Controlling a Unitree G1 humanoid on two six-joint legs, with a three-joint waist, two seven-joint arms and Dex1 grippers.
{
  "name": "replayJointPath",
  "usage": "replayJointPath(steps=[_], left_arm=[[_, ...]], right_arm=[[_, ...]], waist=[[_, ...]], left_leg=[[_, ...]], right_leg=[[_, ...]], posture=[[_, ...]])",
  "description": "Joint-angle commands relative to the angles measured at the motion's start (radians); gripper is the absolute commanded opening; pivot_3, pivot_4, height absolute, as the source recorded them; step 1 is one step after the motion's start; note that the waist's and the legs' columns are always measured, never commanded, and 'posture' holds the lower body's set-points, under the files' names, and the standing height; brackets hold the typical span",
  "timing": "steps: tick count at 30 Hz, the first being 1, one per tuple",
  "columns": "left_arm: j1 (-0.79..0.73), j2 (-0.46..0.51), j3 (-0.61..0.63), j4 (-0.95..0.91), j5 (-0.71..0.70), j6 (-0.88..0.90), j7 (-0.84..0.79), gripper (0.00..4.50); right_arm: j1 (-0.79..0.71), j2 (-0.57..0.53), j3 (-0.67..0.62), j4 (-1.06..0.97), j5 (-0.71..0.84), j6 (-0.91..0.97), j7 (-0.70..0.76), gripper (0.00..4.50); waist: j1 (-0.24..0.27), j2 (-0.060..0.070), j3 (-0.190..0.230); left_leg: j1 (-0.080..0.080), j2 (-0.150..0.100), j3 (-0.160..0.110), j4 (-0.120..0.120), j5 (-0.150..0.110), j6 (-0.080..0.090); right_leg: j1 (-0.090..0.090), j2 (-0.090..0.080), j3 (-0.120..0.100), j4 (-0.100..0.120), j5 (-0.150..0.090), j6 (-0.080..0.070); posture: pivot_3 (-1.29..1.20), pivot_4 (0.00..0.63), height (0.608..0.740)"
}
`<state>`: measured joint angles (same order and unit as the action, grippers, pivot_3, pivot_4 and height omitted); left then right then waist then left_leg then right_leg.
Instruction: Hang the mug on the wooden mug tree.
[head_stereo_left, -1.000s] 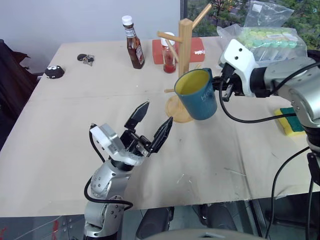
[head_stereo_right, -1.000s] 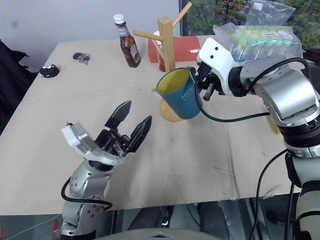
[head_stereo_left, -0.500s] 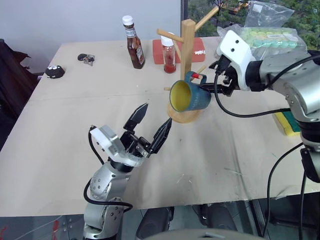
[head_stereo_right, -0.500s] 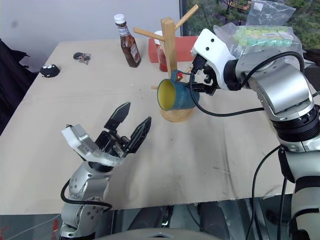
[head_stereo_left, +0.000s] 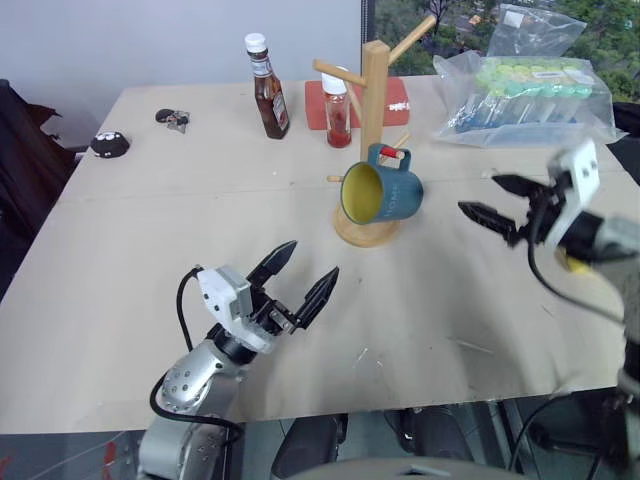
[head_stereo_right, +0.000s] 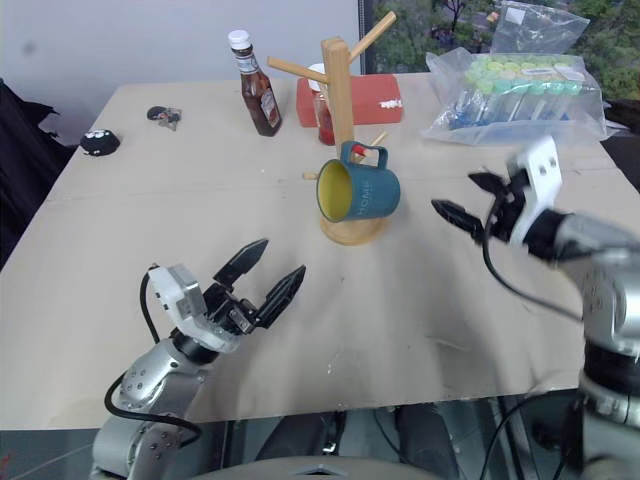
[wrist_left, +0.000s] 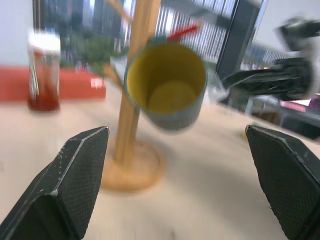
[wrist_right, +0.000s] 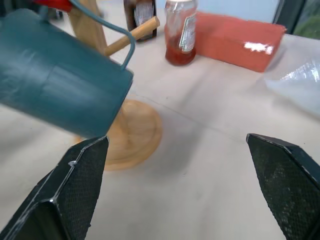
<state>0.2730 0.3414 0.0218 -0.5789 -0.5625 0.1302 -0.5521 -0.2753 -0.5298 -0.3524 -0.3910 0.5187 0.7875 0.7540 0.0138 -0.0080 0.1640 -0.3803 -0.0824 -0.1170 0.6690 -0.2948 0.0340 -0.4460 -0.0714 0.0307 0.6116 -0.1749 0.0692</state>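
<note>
The teal-blue ceramic mug with a yellow inside (head_stereo_left: 380, 193) hangs by its loop handle on the red-tipped peg of the tall light-wood mug tree (head_stereo_left: 372, 100), just above centre of the frame, tipped mouth-left over the round base. The hanging looks done; only drawing the arms clear seems left. The right gripper (head_stereo_left: 496, 200), centre right, has its fingers spread wide and empty, well apart from the mug. The left gripper (head_stereo_left: 298, 277), lower left, is open too. The table (head_stereo_left: 150, 250) is pale board; behind stand sauce bottles, a red box, bagged tubes and a window
</note>
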Motion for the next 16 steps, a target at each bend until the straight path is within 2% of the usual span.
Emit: replayJointPath(steps=[1,4,8,11,16], left_arm=[[0.027,0.043,0.017,-0.022,0.015,0.054,0.011,4.5],[0.048,0.082,-0.004,0.008,0.093,0.087,0.03,4.5],[0.088,0.105,-0.046,0.026,0.18,0.084,0.032,4.5],[0.103,0.111,-0.058,0.018,0.203,0.081,0.023,4.5],[0.113,0.108,-0.054,0.01,0.236,0.068,0.033,4.5]], right_arm=[[0.167,0.075,-0.041,-0.04,-0.015,-0.258,0.032,4.46],[0.324,0.124,0.004,0.004,-0.074,-0.452,0.069,4.46],[0.45,0.159,0.058,0.144,-0.164,-0.655,0.085,4.46],[0.487,0.147,0.084,0.218,-0.164,-0.745,0.135,4.46],[0.5,0.126,0.113,0.27,-0.152,-0.797,0.169,4.46]], waist=[[-0.003,0.001,0.0],[-0.006,0.002,-0.001],[-0.007,0.001,-0.002],[-0.016,0.002,-0.001],[-0.027,0.002,-0.001]], left_leg=[[0.0,0.0,0.002,0.0,0.0,0.0],[0.005,0.0,0.003,0.0,0.0,0.0],[0.025,0.001,0.005,-0.001,-0.003,0.005],[0.033,0.002,0.005,-0.001,-0.003,0.005],[0.035,0.004,0.005,-0.001,-0.003,0.005]], right_leg=[[-0.001,0.0,0.002,0.001,0.0,0.0],[0.004,0.001,0.003,0.001,0.0,0.0],[0.023,0.002,0.004,-0.002,-0.003,0.005],[0.032,0.002,0.005,-0.003,-0.006,0.002],[0.033,0.002,0.003,-0.001,-0.006,0.002]], posture=[[0.0,0.15,0.737],[0.0,0.15,0.737],[0.0,0.15,0.737],[0.0,0.15,0.737],[0.0,0.15,0.737]])
